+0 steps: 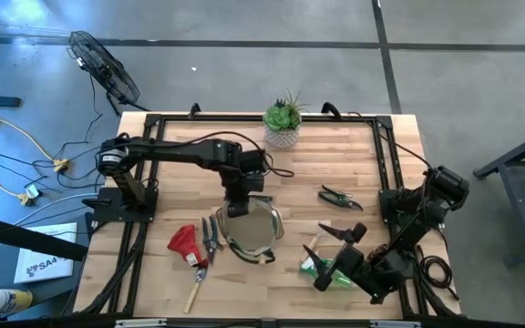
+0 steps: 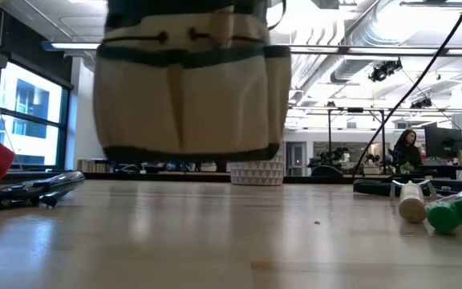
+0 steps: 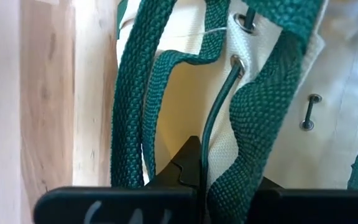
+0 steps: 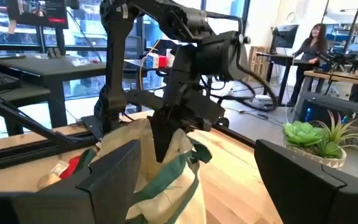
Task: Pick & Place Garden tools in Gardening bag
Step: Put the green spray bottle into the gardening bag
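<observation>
The cream gardening bag (image 1: 255,233) with a dark green rim hangs from my left gripper (image 1: 237,208) at the table's middle. In the low view the bag (image 2: 191,88) is clear of the tabletop. My right gripper (image 1: 334,239) is open and empty at the right front, facing the bag (image 4: 135,168). A green spray bottle (image 1: 322,267) lies beside it. Dark pruners (image 1: 340,198) lie to the right of the bag. A red glove (image 1: 184,240), black shears (image 1: 210,239) and a wooden-handled tool (image 1: 193,290) lie to its left. My left gripper is shut on the bag's green webbing at the rim (image 3: 241,149), on the bag's far side, pinched between the two fingers. The fingers (image 4: 165,140) come from above, pointing down. The bag hangs below them, upright, mouth open, lifted clear of the table.
A green succulent in a white pot (image 1: 283,120) stands at the table's far edge. A black frame (image 1: 386,155) runs around the tabletop. People are at desks in the room beyond (image 4: 312,40). Bare wood lies in front of the bag (image 1: 262,292).
</observation>
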Controlling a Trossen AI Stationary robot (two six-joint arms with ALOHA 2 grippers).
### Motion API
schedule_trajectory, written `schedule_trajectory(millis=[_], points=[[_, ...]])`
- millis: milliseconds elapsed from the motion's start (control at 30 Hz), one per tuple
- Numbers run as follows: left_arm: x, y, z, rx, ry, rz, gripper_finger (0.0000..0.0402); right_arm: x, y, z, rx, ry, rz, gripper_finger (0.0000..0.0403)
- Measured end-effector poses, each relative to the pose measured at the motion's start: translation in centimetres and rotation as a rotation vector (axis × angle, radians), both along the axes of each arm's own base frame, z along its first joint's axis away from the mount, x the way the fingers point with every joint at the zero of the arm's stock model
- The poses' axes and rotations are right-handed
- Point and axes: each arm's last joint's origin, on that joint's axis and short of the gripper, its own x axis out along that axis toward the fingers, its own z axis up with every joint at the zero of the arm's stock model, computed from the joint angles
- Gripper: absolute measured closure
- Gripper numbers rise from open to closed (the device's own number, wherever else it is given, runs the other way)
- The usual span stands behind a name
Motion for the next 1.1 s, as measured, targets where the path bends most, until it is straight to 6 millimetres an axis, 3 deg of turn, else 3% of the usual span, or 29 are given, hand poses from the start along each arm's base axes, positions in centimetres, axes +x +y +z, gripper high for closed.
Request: schedule_trajectory(millis=[400, 1100], points=[[-0.8, -0.2, -3.2, -0.003, -0.007, -0.126, 0.0402, 0.0, 0.1, -0.1, 0.02, -0.016, 0.001, 0.0096], [0.2, -0.4, -4.2, -0.139, -0.029, -0.103, 0.0402, 0.3, 0.4, -0.8, 0.022, -0.018, 0.002, 0.0096]])
